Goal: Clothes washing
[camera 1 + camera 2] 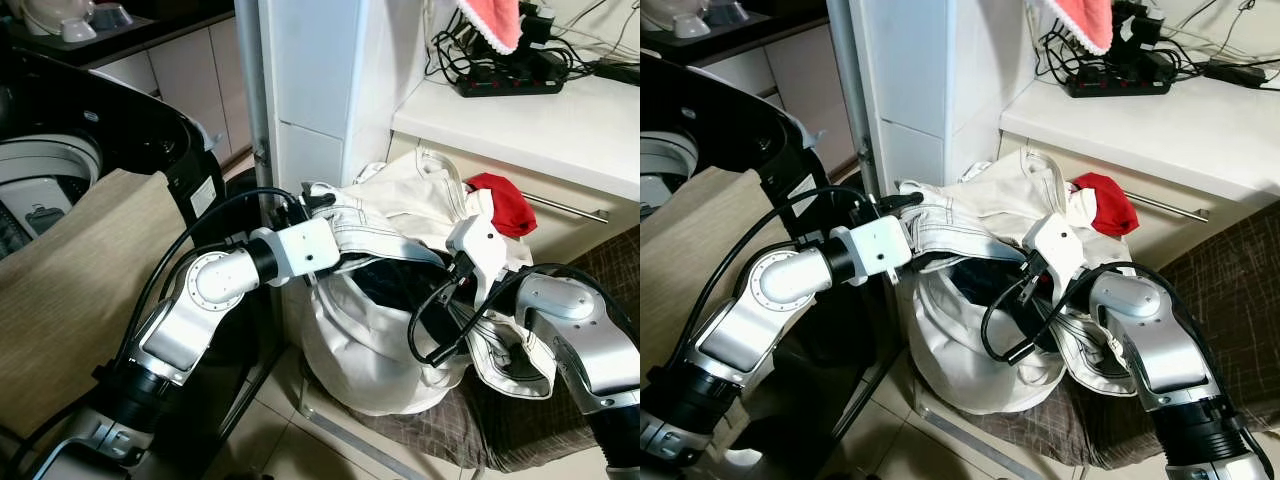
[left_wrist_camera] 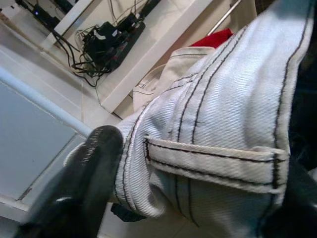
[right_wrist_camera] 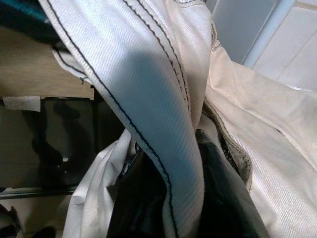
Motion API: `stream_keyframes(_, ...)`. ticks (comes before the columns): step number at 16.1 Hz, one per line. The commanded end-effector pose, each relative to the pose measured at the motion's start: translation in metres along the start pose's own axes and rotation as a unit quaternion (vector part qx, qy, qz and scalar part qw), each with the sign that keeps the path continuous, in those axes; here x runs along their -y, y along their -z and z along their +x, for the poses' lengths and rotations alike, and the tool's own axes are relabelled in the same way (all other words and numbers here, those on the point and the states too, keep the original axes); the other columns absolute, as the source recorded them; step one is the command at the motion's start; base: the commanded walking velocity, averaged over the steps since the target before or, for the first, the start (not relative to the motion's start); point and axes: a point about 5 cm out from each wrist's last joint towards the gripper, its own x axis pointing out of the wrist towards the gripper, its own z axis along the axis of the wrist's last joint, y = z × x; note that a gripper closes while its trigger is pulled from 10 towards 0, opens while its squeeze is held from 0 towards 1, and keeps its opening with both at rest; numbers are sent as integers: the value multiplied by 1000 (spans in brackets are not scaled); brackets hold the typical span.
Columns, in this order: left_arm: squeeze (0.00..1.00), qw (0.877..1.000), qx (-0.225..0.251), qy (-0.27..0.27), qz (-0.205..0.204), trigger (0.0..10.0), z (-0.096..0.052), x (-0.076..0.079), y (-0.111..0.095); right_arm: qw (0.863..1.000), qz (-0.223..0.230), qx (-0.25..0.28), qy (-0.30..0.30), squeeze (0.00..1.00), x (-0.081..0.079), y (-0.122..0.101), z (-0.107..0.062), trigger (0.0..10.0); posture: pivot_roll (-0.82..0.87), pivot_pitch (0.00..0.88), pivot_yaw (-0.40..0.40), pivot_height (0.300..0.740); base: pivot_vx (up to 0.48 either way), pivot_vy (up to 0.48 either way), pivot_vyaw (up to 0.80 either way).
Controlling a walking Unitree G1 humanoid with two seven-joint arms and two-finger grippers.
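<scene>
We had both grippers on the white jeans (image 1: 400, 215) above the laundry bag (image 1: 365, 365).

Our left gripper (image 1: 312, 200) was open around the waistband of the jeans, its black fingers (image 2: 86, 183) apart on either side of the cloth beside a belt loop (image 2: 213, 163). Our right gripper (image 3: 198, 198) gripped a fold of the same jeans, which hung draped between its fingers. The jeans lay over the mouth of the white bag on the brown-covered seat, between the washing machine (image 1: 60, 170) on our left and the counter (image 1: 540, 120) on our right. A red cloth (image 1: 505, 203) lay just behind the jeans, and a power strip (image 1: 510, 82) sat on the counter.
</scene>
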Motion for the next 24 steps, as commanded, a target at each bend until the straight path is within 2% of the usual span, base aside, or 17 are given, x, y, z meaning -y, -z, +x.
stream_keyframes(1,0,1000,-2,-11,-3,0,-1,-6,1,1000,-14,15,-1,0,0,-10,-3,0,-74,0,25,740,0,0,0)
stream_keyframes(11,0,1000,8,-6,-17,0,-2,-4,2,1000,-15,9,1,0,-2,-7,-2,0,-71,0,30,740,0,0,0)
stream_keyframes(17,0,999,10,-20,-26,0,-2,-9,1,1000,-16,7,4,0,-3,-6,-2,0,-73,0,34,740,0,0,0)
stream_keyframes(20,0,999,14,-21,-29,0,-1,-9,0,1000,-19,6,6,0,-5,-6,-3,3176,-76,0,39,740,0,0,0)
stream_keyframes(21,0,999,15,-21,-32,0,-1,-9,0,1000,-20,5,7,0,-5,-6,-3,4824,-78,0,41,740,0,0,0)
stream_keyframes(22,0,999,15,-22,-33,0,-1,-9,-1,1000,-21,5,9,0,-5,-6,-4,5490,-78,0,41,740,0,0,0)
stream_keyframes(23,0,999,16,-22,-35,0,-1,-9,-1,1000,-22,5,9,0,-5,-6,-4,7216,-78,0,42,740,0,0,0)
stream_keyframes(24,0,999,17,-23,-38,0,0,-9,-1,1000,-24,5,12,0,-4,-6,-3,10000,-78,0,42,740,0,0,0)
